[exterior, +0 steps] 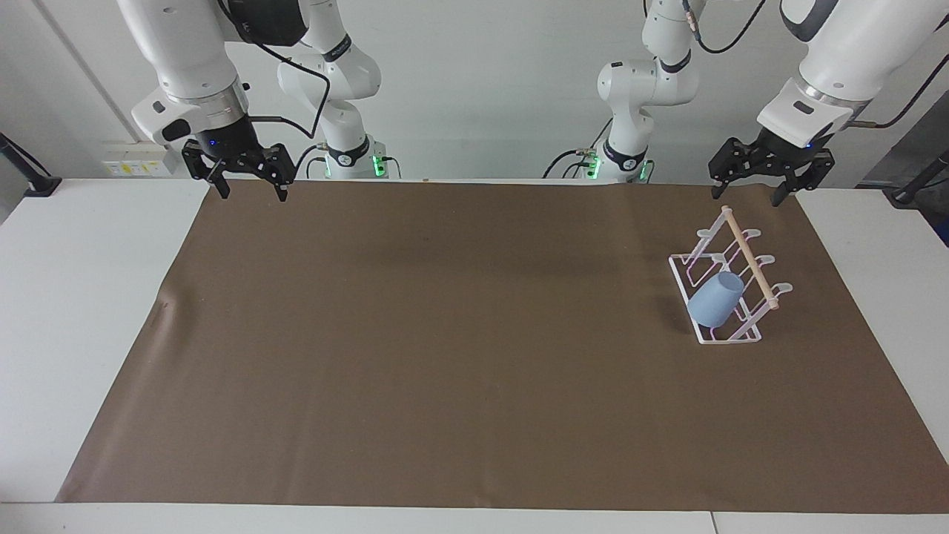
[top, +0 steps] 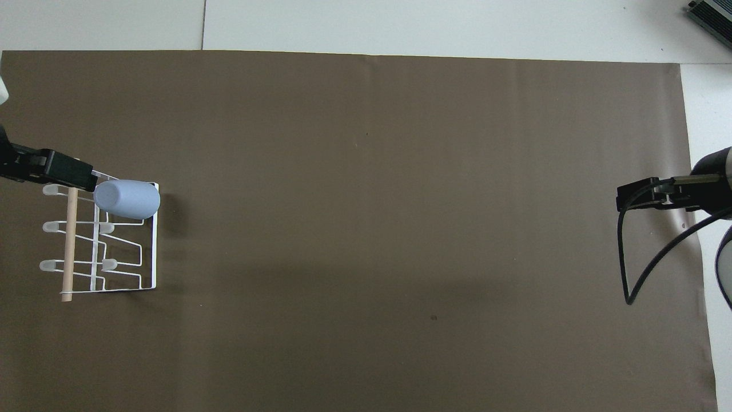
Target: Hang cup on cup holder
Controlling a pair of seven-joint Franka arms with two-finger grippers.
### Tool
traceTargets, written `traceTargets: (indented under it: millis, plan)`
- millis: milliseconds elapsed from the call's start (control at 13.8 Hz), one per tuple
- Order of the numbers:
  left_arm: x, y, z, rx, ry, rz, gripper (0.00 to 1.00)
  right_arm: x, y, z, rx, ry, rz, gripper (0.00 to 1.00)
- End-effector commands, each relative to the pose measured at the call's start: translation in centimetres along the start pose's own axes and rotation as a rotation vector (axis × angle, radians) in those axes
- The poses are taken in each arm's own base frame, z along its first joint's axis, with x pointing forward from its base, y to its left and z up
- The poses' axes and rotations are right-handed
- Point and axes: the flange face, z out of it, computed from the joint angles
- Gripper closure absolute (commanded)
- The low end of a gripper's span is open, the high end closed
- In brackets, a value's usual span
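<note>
The light blue cup (exterior: 713, 300) (top: 127, 199) rests tilted on the white wire cup holder (exterior: 750, 259) (top: 68, 246), at the holder's end farther from the robots. Nothing grips the cup. The holder stands on the brown mat toward the left arm's end of the table. My left gripper (exterior: 745, 198) hangs open in the air over the holder, clear of it, with nothing between its fingers. In the overhead view one of its fingers (top: 66, 171) covers the dowel's tip beside the cup. My right gripper (exterior: 252, 196) (top: 629, 197) waits open over the mat's other end.
A brown mat (exterior: 445, 334) covers most of the white table (exterior: 74, 297). A black cable (top: 646, 269) loops down from the right arm. The two arm bases (exterior: 348, 159) stand at the robots' edge of the table.
</note>
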Motion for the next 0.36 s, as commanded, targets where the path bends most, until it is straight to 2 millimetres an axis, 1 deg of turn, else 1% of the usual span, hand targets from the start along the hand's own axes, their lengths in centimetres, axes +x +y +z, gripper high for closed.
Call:
traceTargets:
  millis: [0,289]
  plan:
    - [-0.08,0.31,-0.30,0.026,0.006,0.015,0.00,-0.04,0.07,-0.30,-0.016,-0.009,-0.012,0.00]
    - [-0.30,0.08,-0.30,0.039,0.000,0.010,0.00,-0.05,-0.20,-0.38,-0.005,-0.007,-0.012,0.00]
